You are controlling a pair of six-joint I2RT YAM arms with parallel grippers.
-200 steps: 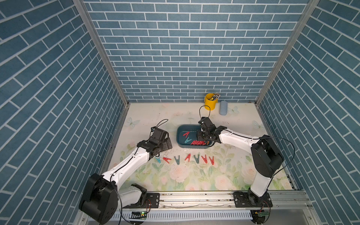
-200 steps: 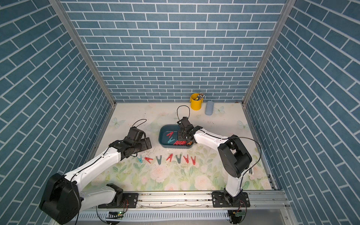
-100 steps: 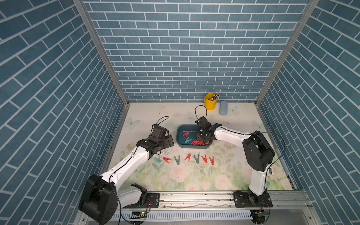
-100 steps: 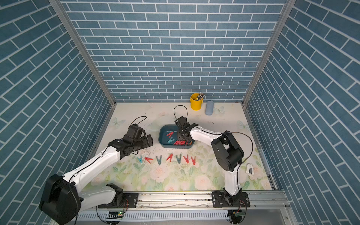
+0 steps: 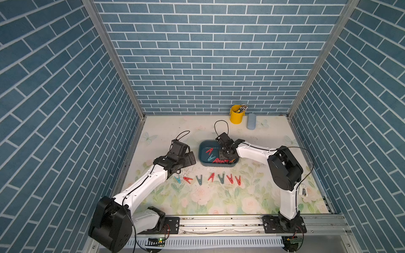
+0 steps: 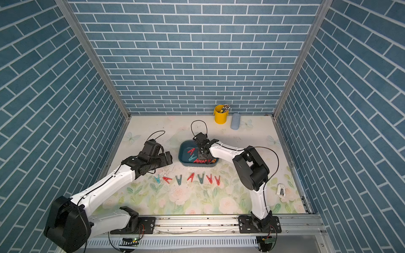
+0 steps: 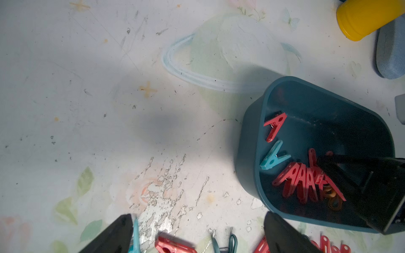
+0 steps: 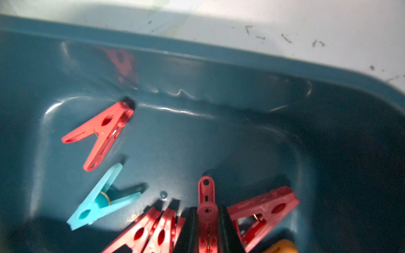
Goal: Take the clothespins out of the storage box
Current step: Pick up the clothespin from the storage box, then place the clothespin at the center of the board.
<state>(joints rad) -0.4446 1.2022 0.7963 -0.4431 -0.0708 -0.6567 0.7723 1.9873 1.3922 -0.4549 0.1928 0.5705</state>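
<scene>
Right arm's elbow has swung inward vs a sec ago, and the right gripper (image 8: 206,210) has narrowed onto one small red A-shaped plastic clothespin (image 8: 206,190). It sits inside the shallow dark teal plastic storage box (image 5: 202,153), by the robot-side wall. Peg's long axis runs along the fingers (image 8: 190,223), so prob. a straight lift clears it. Left gripper (image 7: 197,215) is wide open, empty, beside the box and farther off.

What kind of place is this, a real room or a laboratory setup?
Probably a staged robot test cell: the left arm and right arm are bolted to a metal rail, and blue brick-print panels wall in a floral-printed table with clothespins laid out.
</scene>
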